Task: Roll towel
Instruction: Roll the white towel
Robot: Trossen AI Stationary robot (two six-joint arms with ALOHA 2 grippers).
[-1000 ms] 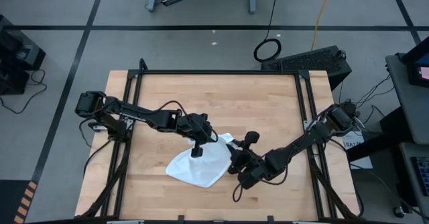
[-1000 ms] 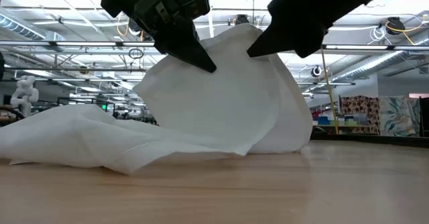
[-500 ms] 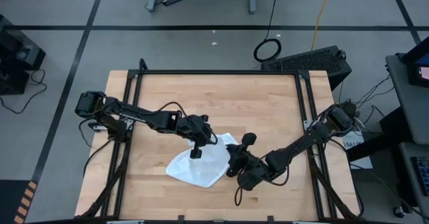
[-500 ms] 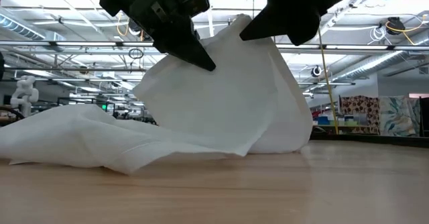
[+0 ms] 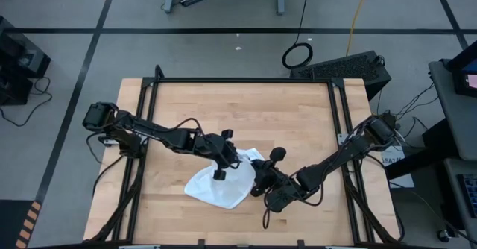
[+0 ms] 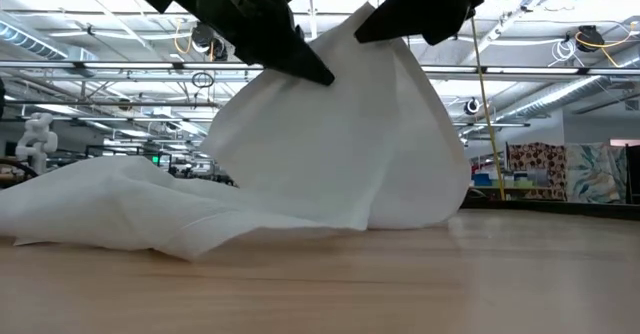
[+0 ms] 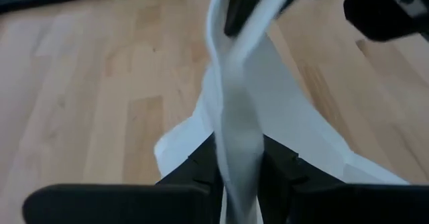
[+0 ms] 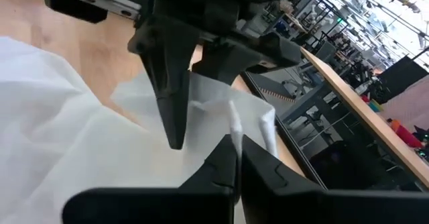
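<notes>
where pinched, towel tented upward

Wooden table — white towel on it.

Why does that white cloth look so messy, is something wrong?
The plain white cloth towel is not flat or rolled: both dark hands, left and right, pinch it up into a crumpled peak, its other end rumpled on the wooden table. Nothing looks torn or spilled.

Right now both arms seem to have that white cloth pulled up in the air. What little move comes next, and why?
Probably the right gripper, its fingers shut on the lifted edge of the towel, lets go of that edge as the left one closes on the towel again. The left gripper looks to be loosening its hold.
</notes>
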